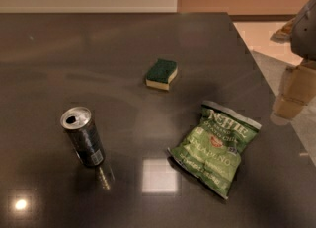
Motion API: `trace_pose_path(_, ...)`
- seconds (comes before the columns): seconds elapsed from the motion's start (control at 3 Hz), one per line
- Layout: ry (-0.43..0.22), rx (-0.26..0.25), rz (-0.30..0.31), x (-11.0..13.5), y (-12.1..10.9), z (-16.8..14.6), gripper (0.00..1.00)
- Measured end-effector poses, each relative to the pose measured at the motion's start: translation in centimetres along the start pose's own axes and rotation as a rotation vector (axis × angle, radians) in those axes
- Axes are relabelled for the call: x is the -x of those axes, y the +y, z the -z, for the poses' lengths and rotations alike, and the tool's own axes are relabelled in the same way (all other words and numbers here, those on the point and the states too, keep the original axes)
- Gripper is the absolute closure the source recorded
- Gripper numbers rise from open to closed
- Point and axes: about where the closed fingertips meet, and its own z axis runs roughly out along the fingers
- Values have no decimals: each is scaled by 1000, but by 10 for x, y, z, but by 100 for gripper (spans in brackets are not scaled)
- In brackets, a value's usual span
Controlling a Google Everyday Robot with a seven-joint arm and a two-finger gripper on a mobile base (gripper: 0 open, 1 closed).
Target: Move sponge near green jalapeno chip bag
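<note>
Task looks not started. Sponge [161, 73] lies flat on the counter [74, 44], up-left of the green jalapeno chip bag [215, 148], with a clear gap and no contact. Gripper [292, 94] hangs up-right of the bag, past the counter edge, well apart from the sponge; it is open. Drink can [83, 135] stands well left of the bag. Still to do: reach, grasp, carry, set down just beside the bag

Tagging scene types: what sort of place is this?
Likely an office kitchenette or break room: a dark polished counter carrying a sponge, a drink can and a green jalapeno chip bag. The pincer hangs by its right edge.
</note>
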Motion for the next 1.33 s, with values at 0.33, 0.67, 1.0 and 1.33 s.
trace_pose_path(0.33,-11,3,5,3,-4,2,0)
trace_pose_path(0.67,-43,37,39,17,-11,-8,0)
trace_pose_path(1.0,-96,86,80,44,-25,-28,0)
trace_pose_path(1.33,-147,112,106,76,-44,-50,0)
